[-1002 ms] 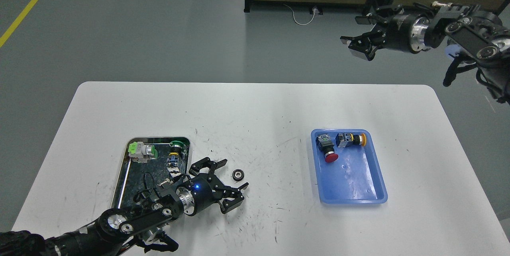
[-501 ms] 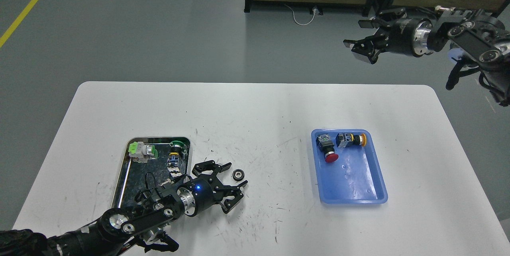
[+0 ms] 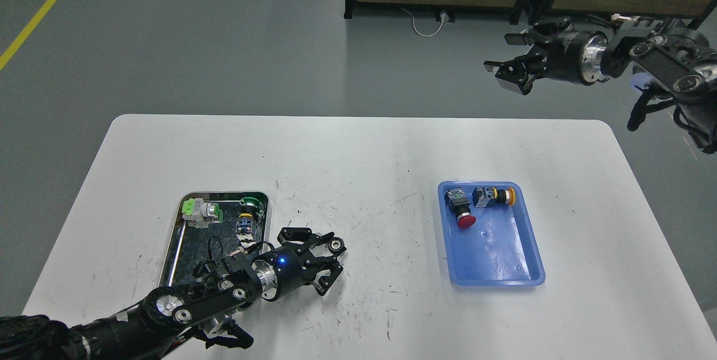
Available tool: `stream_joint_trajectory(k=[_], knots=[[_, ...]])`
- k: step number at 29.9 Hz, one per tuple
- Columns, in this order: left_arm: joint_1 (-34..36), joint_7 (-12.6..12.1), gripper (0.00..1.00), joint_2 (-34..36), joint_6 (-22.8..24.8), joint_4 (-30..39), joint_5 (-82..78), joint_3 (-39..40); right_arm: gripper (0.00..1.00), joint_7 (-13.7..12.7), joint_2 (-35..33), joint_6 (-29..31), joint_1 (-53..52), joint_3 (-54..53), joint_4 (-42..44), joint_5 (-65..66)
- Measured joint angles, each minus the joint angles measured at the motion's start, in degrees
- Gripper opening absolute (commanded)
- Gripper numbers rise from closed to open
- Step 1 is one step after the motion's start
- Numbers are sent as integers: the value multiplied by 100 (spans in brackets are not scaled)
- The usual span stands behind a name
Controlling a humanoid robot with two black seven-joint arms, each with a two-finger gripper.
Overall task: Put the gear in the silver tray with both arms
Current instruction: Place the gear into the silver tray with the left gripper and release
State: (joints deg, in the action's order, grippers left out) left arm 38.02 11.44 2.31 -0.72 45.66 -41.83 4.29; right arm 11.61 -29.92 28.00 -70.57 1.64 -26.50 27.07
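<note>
Left pincer (image 3: 327, 248) grips gear (image 3: 336, 244) beside silver tray (image 3: 170, 248) edge

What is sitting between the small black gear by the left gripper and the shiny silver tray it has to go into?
Only the left gripper itself and the tray's raised rim lie between the small black gear and the silver metal tray. Switch parts occupy the tray's far end; the dark floor nearer the robot looks free.

left tool (image 3: 329, 249) low, fingers narrowed | right tool (image 3: 512, 63) raised, fingers apart
</note>
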Motion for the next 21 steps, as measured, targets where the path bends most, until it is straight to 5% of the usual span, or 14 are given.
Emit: stream_joint_trajectory(k=[9, 21], knots=[[97, -17, 23, 278, 3, 387, 28, 80, 66, 0, -118, 0, 82, -112, 4, 0], [62, -38, 23, 3254, 84, 2411, 169, 165, 66, 8, 122, 0, 122, -315, 209, 0]])
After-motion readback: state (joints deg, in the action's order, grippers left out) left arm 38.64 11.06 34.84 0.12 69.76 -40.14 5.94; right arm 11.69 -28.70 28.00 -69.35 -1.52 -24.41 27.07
